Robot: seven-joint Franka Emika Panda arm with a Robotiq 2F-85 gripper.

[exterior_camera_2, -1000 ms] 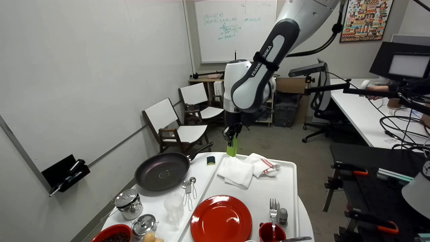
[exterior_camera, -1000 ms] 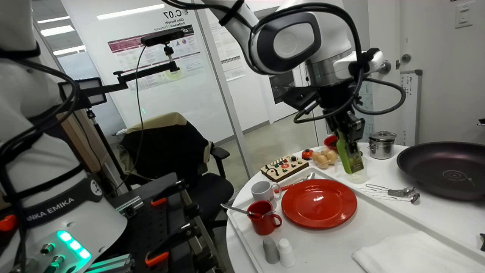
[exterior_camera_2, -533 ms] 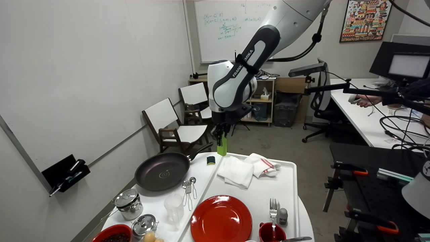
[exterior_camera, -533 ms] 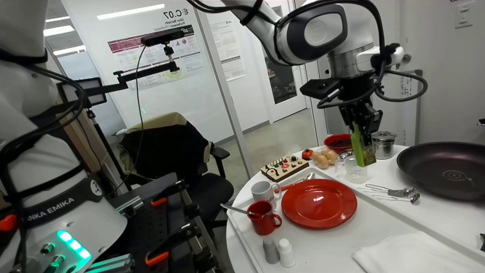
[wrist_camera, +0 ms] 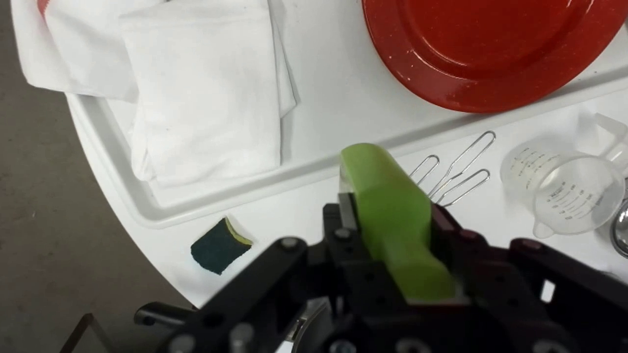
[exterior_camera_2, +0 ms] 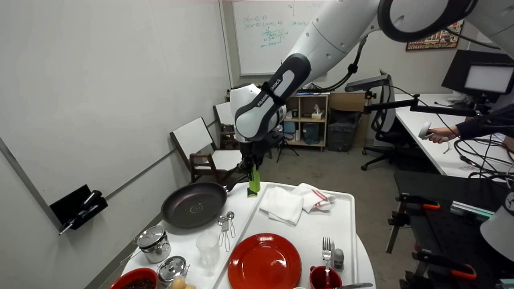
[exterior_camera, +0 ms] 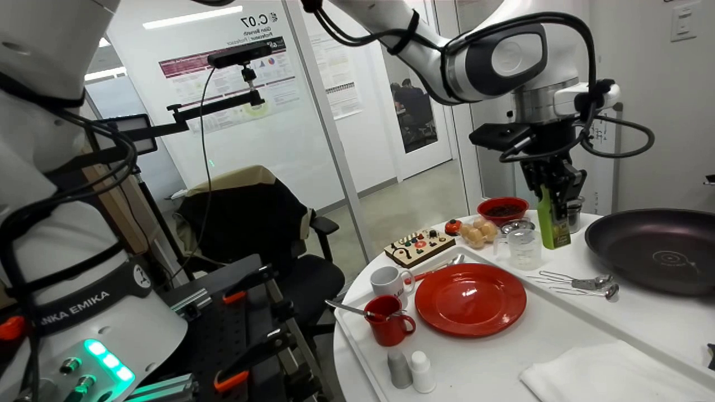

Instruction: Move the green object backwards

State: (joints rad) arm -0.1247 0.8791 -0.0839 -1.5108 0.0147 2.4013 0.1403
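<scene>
The green object (exterior_camera: 549,226) is a lime-green, elongated, bottle-like piece with a printed label on one side. My gripper (wrist_camera: 392,213) is shut on it, with one finger on each side. In the wrist view the green object (wrist_camera: 387,191) points up and away from the gripper, and its near end lies between the fingers. In both exterior views it hangs about upright below the gripper, above the white table. The green object (exterior_camera_2: 255,181) overlaps the dark sponge (exterior_camera_2: 251,192) in an exterior view. Its exact height above the table is hard to tell.
A black frying pan (exterior_camera: 659,254), a clear measuring cup (exterior_camera: 525,249), wire-handled spoons (exterior_camera: 592,283) and a metal pot (exterior_camera_2: 154,244) stand on the table. A white tray (wrist_camera: 324,166) holds a red plate (exterior_camera: 470,301), white towels (wrist_camera: 206,93) and mugs (exterior_camera: 386,321).
My gripper has carried the green object sideways, toward the pan's side of the table: rightward in an exterior view, leftward and slightly lower in an exterior view. It stays held.
</scene>
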